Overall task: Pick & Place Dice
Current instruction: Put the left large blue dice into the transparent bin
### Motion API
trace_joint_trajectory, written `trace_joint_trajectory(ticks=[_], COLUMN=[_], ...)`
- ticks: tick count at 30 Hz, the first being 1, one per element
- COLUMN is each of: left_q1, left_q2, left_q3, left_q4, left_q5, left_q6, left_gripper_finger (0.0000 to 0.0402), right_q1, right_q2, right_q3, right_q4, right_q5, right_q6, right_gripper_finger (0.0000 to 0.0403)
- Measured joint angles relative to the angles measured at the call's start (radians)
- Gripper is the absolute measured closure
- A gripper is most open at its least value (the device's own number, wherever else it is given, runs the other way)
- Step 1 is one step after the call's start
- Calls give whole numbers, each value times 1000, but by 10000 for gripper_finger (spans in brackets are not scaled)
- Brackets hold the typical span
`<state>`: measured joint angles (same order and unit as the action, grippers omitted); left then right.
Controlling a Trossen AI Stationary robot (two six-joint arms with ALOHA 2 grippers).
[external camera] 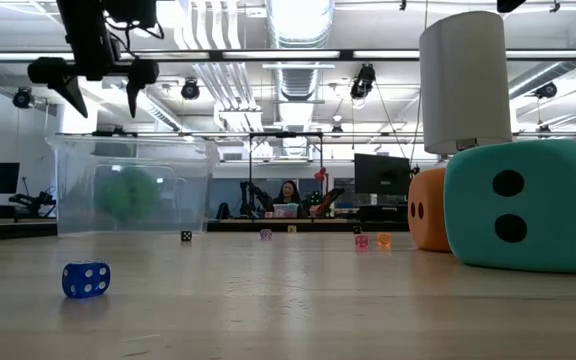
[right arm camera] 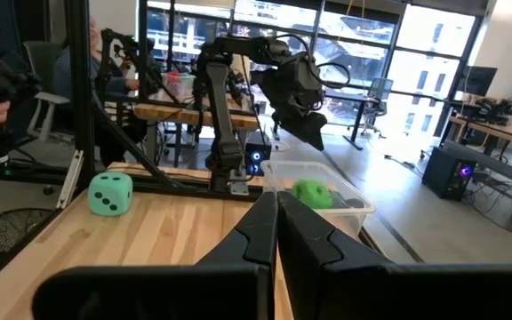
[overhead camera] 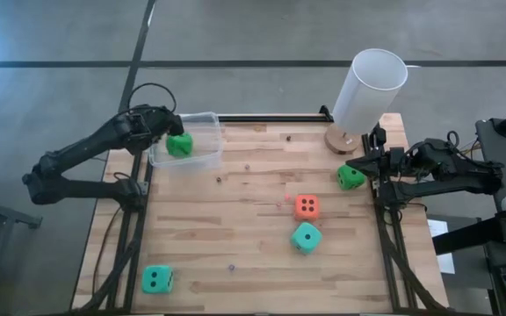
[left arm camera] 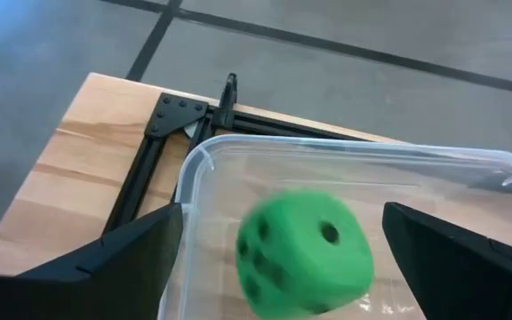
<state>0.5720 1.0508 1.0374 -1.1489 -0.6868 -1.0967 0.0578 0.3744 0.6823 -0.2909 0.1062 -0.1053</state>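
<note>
Your left pincer (overhead camera: 170, 125) hangs just above the clear plastic tub (overhead camera: 207, 120) at the far left corner of the wooden counter (overhead camera: 235, 228), and its two fingers are wide apart with nothing in them. Under it, one bright green soft die with black dots (left arm camera: 305, 253) is inside the tub. It looks blurry in the wrist view, so it may be dropping or bouncing.

So one die looks done, and four are left on the counter. Nearest you is a green die (overhead camera: 157, 279) at the front left. Next come the teal die (overhead camera: 306, 236) and the orange die (overhead camera: 306, 207), close together. Farther back on the right sits another green die (overhead camera: 351, 177).

Your right pincer (overhead camera: 357, 164) waits high above the counter, fingers pressed together and holding nothing. Its arm reaches in over the right edge of the counter.

The left arm reaches in from the left side, bent at the elbow.
</note>
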Motion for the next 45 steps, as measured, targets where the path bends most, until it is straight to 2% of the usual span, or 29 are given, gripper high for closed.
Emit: trace_joint_trajectory(ticks=[5, 11, 21, 25, 29, 35, 45], left_q1=[0, 0, -3, -43, -130, -332, -715], left_q2=[-1, -2, -2, -2, -2, -2, -2], left_q3=[21, 59, 79, 110, 160, 211, 215], left_q4=[0, -7, -29, -34, -34, -52, -63], left_q5=[13, 83, 341, 412, 433, 446, 497], left_q6=[56, 134, 249, 325, 352, 466, 369], left_gripper_finger=[13, 9, 25, 34, 43, 53, 50], right_q1=[0, 0, 1, 1, 1, 1, 1], right_q2=[0, 0, 0, 0, 0, 0, 0], right_q3=[0, 0, 0, 0, 0, 0, 0], right_q4=[0, 0, 0, 0, 0, 0, 0], right_q5=[0, 0, 0, 0, 0, 0, 0], right_q6=[0, 0, 0, 0, 0, 0, 0], right_gripper_finger=[394, 394, 394, 394, 394, 394, 394])
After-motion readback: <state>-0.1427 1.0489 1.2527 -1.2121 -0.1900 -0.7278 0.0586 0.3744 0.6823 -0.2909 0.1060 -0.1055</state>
